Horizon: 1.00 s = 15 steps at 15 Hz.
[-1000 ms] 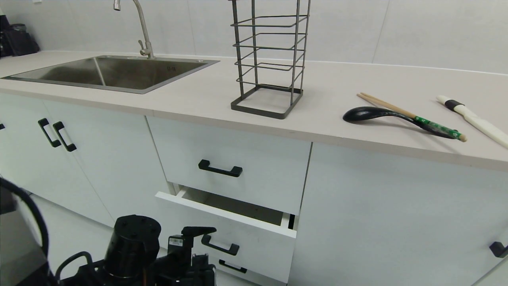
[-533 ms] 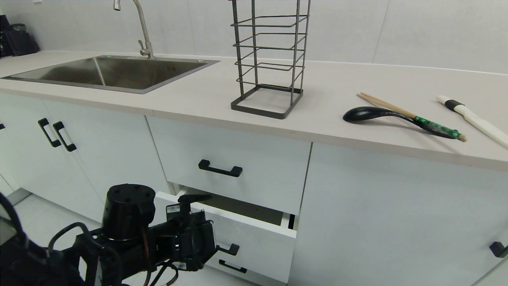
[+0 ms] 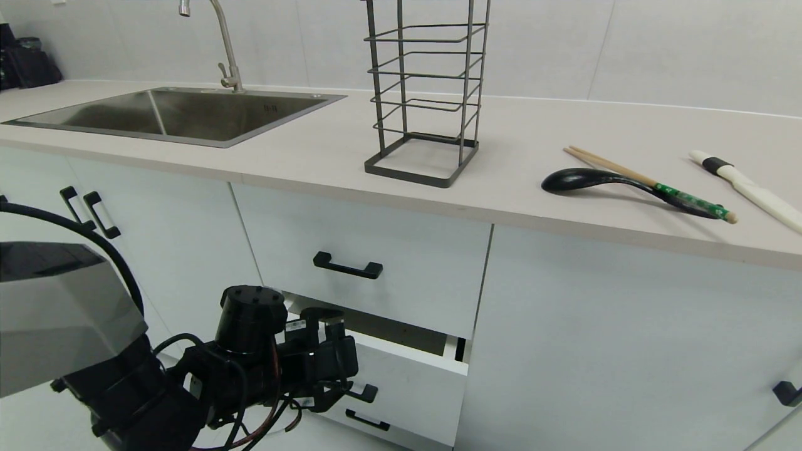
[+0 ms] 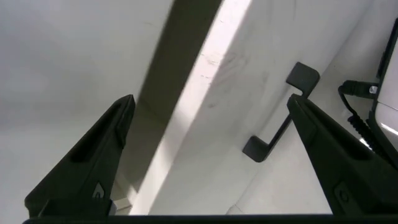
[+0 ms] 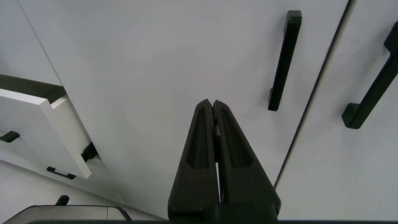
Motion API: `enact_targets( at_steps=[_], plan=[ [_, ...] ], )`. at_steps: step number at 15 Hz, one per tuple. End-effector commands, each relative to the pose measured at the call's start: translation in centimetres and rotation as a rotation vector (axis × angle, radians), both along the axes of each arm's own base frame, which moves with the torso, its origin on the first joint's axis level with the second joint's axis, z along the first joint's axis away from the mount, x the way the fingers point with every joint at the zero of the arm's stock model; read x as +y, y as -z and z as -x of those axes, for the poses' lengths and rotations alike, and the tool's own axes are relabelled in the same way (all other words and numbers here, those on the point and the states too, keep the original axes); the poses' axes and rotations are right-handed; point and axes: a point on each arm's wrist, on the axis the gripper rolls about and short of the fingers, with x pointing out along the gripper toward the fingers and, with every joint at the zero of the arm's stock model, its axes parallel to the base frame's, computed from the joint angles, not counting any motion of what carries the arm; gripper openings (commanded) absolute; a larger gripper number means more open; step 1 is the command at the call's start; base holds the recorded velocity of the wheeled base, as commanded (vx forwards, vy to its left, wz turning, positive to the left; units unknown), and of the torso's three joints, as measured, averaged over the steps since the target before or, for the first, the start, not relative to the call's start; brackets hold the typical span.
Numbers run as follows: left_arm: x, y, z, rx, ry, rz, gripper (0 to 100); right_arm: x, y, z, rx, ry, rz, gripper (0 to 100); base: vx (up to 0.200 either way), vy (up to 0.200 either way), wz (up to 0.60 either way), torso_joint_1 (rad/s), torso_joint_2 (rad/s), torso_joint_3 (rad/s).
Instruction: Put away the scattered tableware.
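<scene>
black spoon (image 3: 600, 178), green-banded chopsticks (image 3: 611, 165), left end effector (image 4: 211, 106) spread

Steel sink (image 3: 188, 116); curved faucet (image 3: 224, 47) behind

right claw (image 5: 213, 106), fingers together, faces white cabinet door (image 5: 155, 74) with black handle (image 5: 283, 59).

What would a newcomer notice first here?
The open left claw sits low at the handle of a part-open drawer under the counter. Up top, a tall wire rack stands mid-counter, with a black ladle and chopsticks lying to its right.
</scene>
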Motion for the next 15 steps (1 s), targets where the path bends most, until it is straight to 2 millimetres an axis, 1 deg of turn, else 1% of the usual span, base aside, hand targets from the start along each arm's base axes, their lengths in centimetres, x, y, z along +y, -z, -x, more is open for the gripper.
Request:
enact_targets(
  at_steps=[1, 6, 9, 10, 12, 13, 14, 15],
  plan=[
    [-0.1, 1.2, -0.3, 0.032, 0.000, -0.018, 100, 0.0, 0.0, 0.0, 0.002, 0.000, 0.000, 0, 0.000, 0.000, 0.00, 0.000, 0.00, 0.000],
    [-0.1, 2.0, 0.1, 0.064, 0.011, -0.034, 100, 0.0, 0.0, 0.0, 0.002, 0.000, 0.000, 0, 0.000, 0.000, 0.00, 0.000, 0.00, 0.000],
    [0.4, 2.5, 1.1, 0.104, 0.034, -0.043, 100, 0.0, 0.0, 0.0, 0.002, 0.000, 0.000, 0, 0.000, 0.000, 0.00, 0.000, 0.00, 0.000],
    [0.9, 2.8, 2.1, 0.128, 0.036, -0.056, 100, 0.0, 0.0, 0.0, 0.002, 0.000, 0.000, 0, 0.000, 0.000, 0.00, 0.000, 0.00, 0.000],
    [1.3, 2.9, 3.1, 0.131, 0.041, -0.055, 100, 0.0, 0.0, 0.0, 0.002, 0.000, 0.000, 0, 0.000, 0.000, 0.00, 0.000, 0.00, 0.000],
    [1.8, 3.0, 4.4, 0.129, 0.050, -0.052, 100, 0.0, 0.0, 0.0, 0.002, 0.000, 0.000, 0, 0.000, 0.000, 0.00, 0.000, 0.00, 0.000],
    [2.2, 3.1, 5.3, 0.134, 0.060, -0.051, 100, 0.0, 0.0, 0.0, 0.002, 0.000, 0.000, 0, 0.000, 0.000, 0.00, 0.000, 0.00, 0.000],
    [2.2, 3.1, 5.3, 0.135, 0.061, -0.051, 100, 0.0, 0.0, 0.0, 0.002, 0.000, 0.000, 0, 0.000, 0.000, 0.00, 0.000, 0.00, 0.000]
  ],
)
